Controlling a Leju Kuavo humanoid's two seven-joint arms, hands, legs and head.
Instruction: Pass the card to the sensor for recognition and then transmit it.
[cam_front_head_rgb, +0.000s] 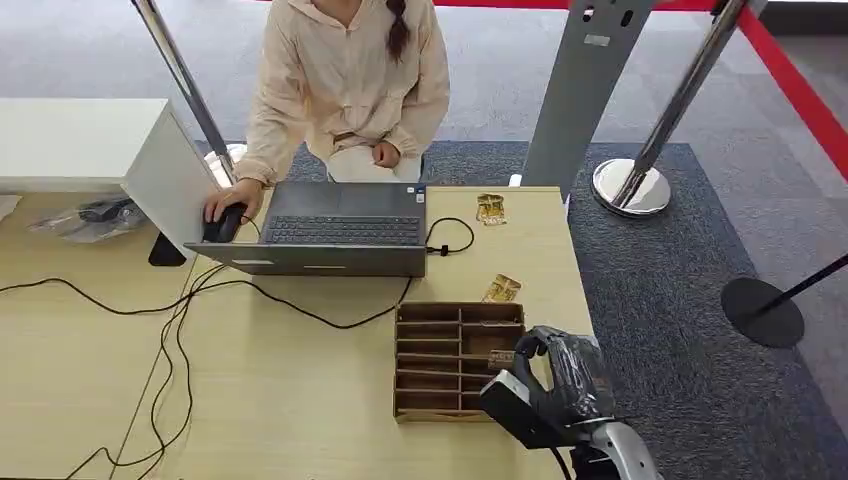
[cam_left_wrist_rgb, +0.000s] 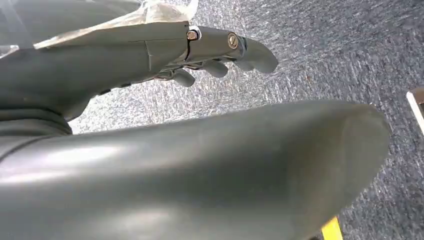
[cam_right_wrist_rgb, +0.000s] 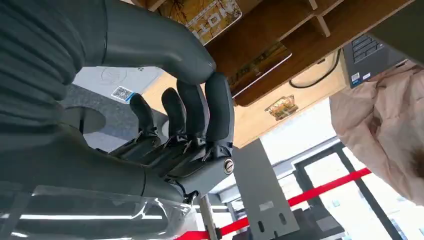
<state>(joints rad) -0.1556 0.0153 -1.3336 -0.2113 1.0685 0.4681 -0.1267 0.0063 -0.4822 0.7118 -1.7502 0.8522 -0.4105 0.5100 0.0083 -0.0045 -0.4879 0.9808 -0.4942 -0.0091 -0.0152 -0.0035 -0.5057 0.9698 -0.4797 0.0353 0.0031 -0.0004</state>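
A wooden slotted card organizer (cam_front_head_rgb: 440, 360) stands near the table's front right. A gold-patterned card (cam_front_head_rgb: 500, 357) (cam_right_wrist_rgb: 207, 17) lies in one of its right-hand slots, and a second card (cam_right_wrist_rgb: 260, 65) sits in a neighbouring slot. My right hand (cam_front_head_rgb: 545, 385) (cam_right_wrist_rgb: 200, 105) hovers at the organizer's right edge, its thumb just over the gold card and its fingers curled in, the index fingertip meeting the thumb tip with nothing between them. Two more cards (cam_front_head_rgb: 502, 289) (cam_front_head_rgb: 490, 208) lie loose on the table. My left hand (cam_left_wrist_rgb: 215, 60) hangs over grey carpet, fingers loosely apart, holding nothing.
An open laptop (cam_front_head_rgb: 340, 230) stands behind the organizer, with a person (cam_front_head_rgb: 350, 90) seated at it, one hand on a mouse (cam_front_head_rgb: 225, 222). Black cables (cam_front_head_rgb: 180, 330) trail across the left of the table. A white box (cam_front_head_rgb: 100, 140) stands at the far left. Barrier posts (cam_front_head_rgb: 630, 185) stand to the right.
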